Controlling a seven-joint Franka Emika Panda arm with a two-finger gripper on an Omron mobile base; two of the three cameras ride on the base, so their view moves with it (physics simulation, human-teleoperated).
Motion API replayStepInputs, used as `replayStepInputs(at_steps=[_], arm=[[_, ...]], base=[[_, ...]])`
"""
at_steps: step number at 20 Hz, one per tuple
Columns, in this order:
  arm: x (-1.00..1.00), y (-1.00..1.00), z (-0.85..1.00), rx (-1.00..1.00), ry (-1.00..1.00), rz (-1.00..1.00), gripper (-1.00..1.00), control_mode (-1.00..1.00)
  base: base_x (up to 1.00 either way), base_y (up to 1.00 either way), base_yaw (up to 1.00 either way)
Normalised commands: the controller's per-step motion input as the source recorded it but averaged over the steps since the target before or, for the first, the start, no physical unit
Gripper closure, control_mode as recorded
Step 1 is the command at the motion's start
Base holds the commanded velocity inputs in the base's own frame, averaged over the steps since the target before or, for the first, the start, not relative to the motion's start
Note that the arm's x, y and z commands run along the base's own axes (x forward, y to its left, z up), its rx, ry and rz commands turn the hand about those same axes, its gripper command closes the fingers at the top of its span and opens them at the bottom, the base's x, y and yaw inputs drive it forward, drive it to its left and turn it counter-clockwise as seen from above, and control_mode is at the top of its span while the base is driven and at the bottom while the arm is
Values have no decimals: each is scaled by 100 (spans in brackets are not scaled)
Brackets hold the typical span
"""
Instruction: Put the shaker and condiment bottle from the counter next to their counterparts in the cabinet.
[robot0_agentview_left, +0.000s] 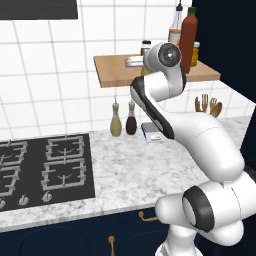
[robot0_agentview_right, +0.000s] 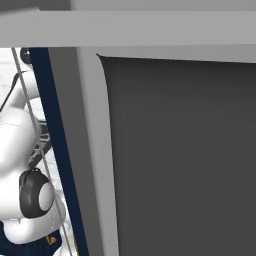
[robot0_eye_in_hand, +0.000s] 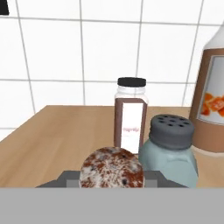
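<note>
Shaker is clamped in claw over cabinet beside pale blue shaker; lowering, then release judged needed.

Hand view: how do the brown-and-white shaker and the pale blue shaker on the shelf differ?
The brown-and-white shaker is tall and slim with straight sides; the pale blue shaker is squat and rounded. The brown-and-white one has a small flat black lid; the pale blue one has a wide dark grey domed lid with holes. The brown-and-white one carries a white label panel; the pale blue one is plain. Both stand upright on the wooden shelf.
</note>
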Motion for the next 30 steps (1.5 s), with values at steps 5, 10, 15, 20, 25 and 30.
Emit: replayStepInputs(at_steps=[5, 10, 15, 20, 25, 30], arm=[[24, 1, -8, 0, 0, 0, 100, -100], [17, 0, -11, 0, 0, 0, 100, -100], [9, 0, -17, 0, 0, 0, 100, -100], [6, 1, -20, 0, 0, 0, -100, -100], [0, 0, -10, 0, 0, 0, -100, -100], [0, 0, -7, 0, 0, 0, -100, -100]], base=[[0, 0, 0], [0, 0, 0], [0, 0, 0], [0, 0, 0], [0, 0, 0], [0, 0, 0]])
